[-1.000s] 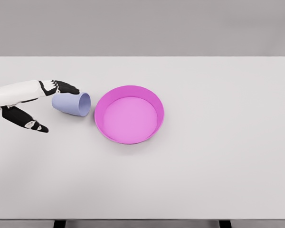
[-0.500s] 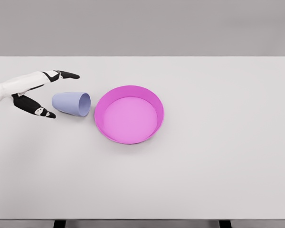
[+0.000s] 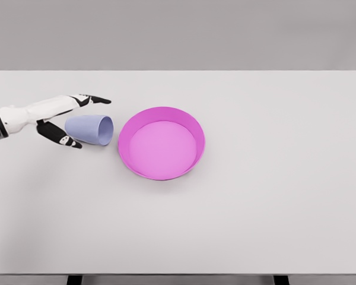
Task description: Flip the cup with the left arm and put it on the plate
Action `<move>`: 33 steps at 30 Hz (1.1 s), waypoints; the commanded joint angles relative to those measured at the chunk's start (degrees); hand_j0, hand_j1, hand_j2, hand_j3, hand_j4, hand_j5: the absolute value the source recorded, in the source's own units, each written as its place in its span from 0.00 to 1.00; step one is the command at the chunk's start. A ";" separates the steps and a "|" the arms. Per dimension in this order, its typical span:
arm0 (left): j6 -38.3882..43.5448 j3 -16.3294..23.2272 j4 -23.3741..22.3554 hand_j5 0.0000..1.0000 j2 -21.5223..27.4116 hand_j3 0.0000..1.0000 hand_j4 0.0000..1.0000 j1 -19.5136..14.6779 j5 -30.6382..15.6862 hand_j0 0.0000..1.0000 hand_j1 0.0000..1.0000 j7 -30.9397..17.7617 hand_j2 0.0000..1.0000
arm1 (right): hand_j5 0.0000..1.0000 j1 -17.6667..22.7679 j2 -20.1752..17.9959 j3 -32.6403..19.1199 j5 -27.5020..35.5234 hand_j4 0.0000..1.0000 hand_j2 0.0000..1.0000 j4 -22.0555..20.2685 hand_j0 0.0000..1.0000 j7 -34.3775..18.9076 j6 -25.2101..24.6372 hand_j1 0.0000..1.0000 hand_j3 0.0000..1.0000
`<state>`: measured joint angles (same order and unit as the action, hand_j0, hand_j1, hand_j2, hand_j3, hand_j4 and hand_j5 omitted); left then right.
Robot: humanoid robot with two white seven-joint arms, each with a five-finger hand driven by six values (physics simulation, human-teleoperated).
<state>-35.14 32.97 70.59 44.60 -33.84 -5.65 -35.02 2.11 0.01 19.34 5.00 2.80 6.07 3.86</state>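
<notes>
Cup (image 3: 90, 129), pale lavender, lies on its side just left of the pink plate (image 3: 161, 116), near it but apart from its rim. The cup's long axis runs roughly left to right, open mouth toward the plate and closed base pointing away from it, toward the left hand (image 3: 65, 116). That hand enters from the far side of the cup, opposite the plate, fingers (image 3: 95, 99) spread: the long ones reach past the cup's rear flank, the thumb sits at its front flank near the base. The cup thus lies between them, bracketed but seemingly not yet clamped; contact cannot be confirmed. The plate holds nothing. No right arm is visible. Closing on the cup is likely the coming move.
</notes>
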 commanded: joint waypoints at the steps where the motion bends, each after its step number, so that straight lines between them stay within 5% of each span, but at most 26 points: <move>1: 0.14 -0.01 -1.33 1.00 -1.45 1.00 1.00 0.00 1.61 1.00 1.00 0.02 1.00 | 1.00 0.00 -0.01 0.00 0.01 1.00 1.00 0.01 1.00 0.00 0.01 1.00 1.00; 6: 0.14 3.33 -3.71 1.00 -2.24 1.00 1.00 -1.76 3.10 1.00 1.00 0.02 1.00 | 1.00 0.00 -0.01 0.00 0.01 1.00 1.00 0.01 1.00 0.00 0.01 1.00 1.00; 16: 0.14 3.24 -3.97 1.00 -2.24 1.00 1.00 -2.11 2.75 1.00 1.00 0.02 1.00 | 1.00 0.00 -0.01 0.00 0.01 1.00 1.00 0.01 1.00 0.00 0.01 1.00 1.00; 20: 0.14 3.24 -8.45 1.00 -2.41 1.00 1.00 -3.52 3.19 1.00 1.00 0.02 1.00 | 1.00 0.00 -0.01 0.00 0.01 1.00 1.00 0.01 1.00 0.00 0.01 1.00 1.00; 25: 0.24 3.42 -8.63 1.00 -3.82 1.00 1.00 -3.87 3.37 1.00 1.00 0.02 1.00 | 1.00 0.00 -0.01 0.00 0.01 1.00 1.00 0.01 1.00 0.00 0.01 1.00 1.00; 33: 0.33 3.42 -10.47 1.00 -6.19 1.00 1.00 -4.04 6.88 1.00 1.00 0.02 1.00 | 1.00 0.00 -0.01 0.00 0.01 1.00 1.00 0.01 1.00 0.00 0.01 1.00 1.00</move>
<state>-34.99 36.43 61.06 39.18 -37.88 0.71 -35.02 2.11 0.01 19.34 5.00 2.80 6.07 3.86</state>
